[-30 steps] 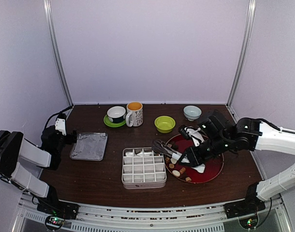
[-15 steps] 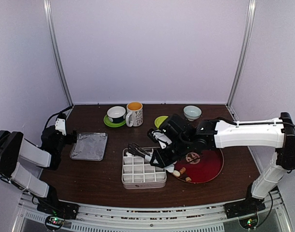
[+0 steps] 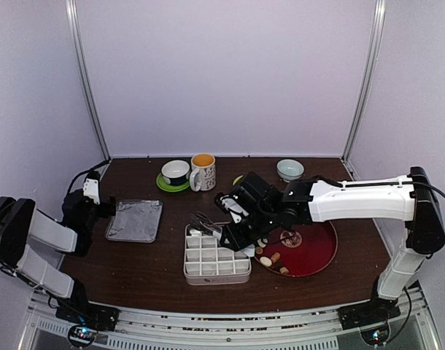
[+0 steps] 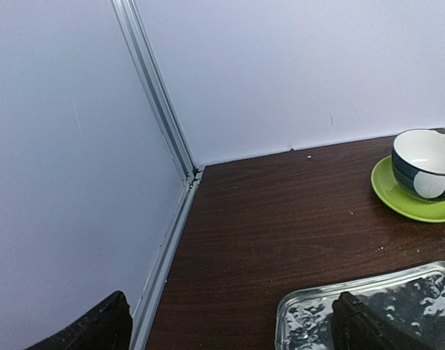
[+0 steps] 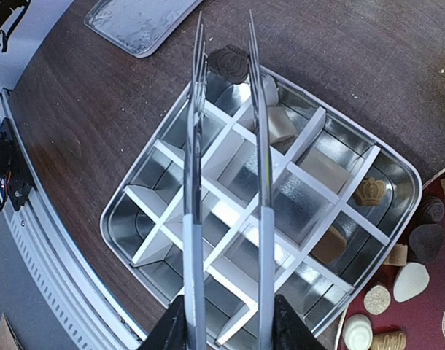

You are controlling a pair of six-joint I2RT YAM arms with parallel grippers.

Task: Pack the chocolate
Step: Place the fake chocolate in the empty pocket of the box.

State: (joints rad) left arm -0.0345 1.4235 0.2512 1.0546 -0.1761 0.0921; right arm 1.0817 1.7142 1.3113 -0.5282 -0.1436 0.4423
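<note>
Presently, item by item.

- **Right gripper** (image 5: 230, 332): its fingers were clamped on the handle end of the metal tongs (image 5: 260, 182). The lower edge of the wrist view cut the fingers off.
- **Tongs:** both blades ran across the divided tin (image 5: 124, 211) to its far-left corner. One dark chocolate (image 5: 230, 64) sat between the tips at the tin's rim. Whether the blades pinched it or it rested on the rim could not be told.
- **Change:** a second earlier this arm had been right of the tin, with the tongs raised over the left edge of the red plate (image 3: 317, 251). It had since swung left over the tin.
- **Packed chocolates** (image 5: 321, 169): several lay in cells mostly along the tin's far side.
- **Loose chocolates** (image 5: 412, 281): these lay on the plate just right of the tin.
- **Left gripper** (image 4: 233, 328): its fingers stood wide apart with nothing between them. It was well left of the tin, at the foil tray (image 4: 397, 288), and had not moved.
- **Hidden:** in the top view the right arm covered the tin's far-right corner and all but a sliver of the green bowl (image 3: 238, 179) behind the tin.
- **Cut off:** the cup (image 4: 425, 164) on its green saucer (image 4: 397, 197) was cut by the edge of the left wrist view.
</note>
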